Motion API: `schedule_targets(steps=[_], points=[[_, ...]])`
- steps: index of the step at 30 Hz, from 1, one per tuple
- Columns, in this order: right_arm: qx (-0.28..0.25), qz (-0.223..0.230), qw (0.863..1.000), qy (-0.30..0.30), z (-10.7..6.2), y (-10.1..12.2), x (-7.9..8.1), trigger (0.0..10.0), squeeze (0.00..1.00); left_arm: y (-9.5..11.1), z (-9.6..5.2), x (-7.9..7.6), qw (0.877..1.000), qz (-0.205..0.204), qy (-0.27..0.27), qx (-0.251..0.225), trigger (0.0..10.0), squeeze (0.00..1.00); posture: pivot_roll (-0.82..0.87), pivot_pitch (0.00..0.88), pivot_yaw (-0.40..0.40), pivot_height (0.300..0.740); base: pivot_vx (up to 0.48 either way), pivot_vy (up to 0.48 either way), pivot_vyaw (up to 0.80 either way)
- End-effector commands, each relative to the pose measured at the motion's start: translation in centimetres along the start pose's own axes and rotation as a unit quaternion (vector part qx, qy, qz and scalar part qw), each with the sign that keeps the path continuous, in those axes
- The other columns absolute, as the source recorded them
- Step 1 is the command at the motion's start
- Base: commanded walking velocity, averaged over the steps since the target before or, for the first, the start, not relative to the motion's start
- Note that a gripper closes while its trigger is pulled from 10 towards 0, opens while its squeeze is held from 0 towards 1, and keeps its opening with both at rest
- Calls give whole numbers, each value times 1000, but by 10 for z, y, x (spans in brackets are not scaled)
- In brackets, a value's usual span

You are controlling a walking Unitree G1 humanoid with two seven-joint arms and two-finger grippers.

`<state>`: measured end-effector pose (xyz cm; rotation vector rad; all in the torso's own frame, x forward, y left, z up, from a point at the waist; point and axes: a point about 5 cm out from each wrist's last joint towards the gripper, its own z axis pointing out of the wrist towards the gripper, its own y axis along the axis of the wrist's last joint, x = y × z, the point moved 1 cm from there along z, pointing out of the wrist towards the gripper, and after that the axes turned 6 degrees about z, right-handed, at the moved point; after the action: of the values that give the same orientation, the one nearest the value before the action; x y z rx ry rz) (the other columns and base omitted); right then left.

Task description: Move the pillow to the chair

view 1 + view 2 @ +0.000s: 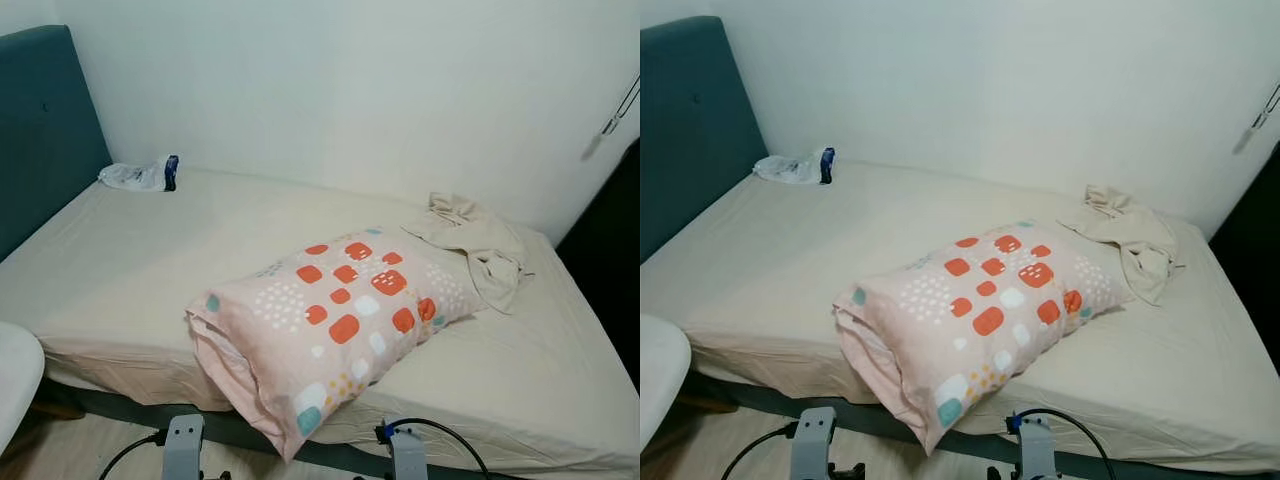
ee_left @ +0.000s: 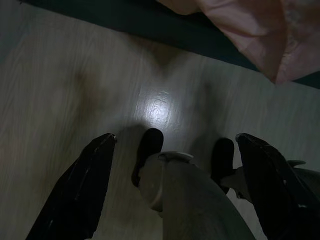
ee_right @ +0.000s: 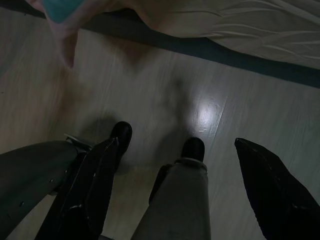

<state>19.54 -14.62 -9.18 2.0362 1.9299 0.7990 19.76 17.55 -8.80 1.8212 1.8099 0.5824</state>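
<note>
Pillow (image 1: 335, 322) overhanging bed (image 1: 130, 270) edge

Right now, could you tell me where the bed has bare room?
Free: the sheet between the headboard, plastic bag and pillow. Crowded: the pillow against the crumpled cloth. A narrower strip beyond them, near the foot.

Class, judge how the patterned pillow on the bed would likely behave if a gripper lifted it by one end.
The pillow looks soft and full, so it would probably sag. Its loose cover corner overhanging the bed edge suggests the fabric may pull away before the filling. It probably weighs little for its bulk.
</note>
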Motion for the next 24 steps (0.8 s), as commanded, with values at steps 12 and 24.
schedule_targets(steps=[12, 24], points=[[-3, 0, 1000, -1, 0, 0, -1, 10000, 0, 0, 1, -6, 1000, 12, -14, -2, 10000, 0, 113, 0, -90, 740, 122, 0, 0], [-10, -7, 1000, 5, 0, 5, 0, 10000, 0, -1, 1, -9, 1000, 16, -20, -3, 10000, 0, 112, 0, -94, 740, 296, 0, 0]])
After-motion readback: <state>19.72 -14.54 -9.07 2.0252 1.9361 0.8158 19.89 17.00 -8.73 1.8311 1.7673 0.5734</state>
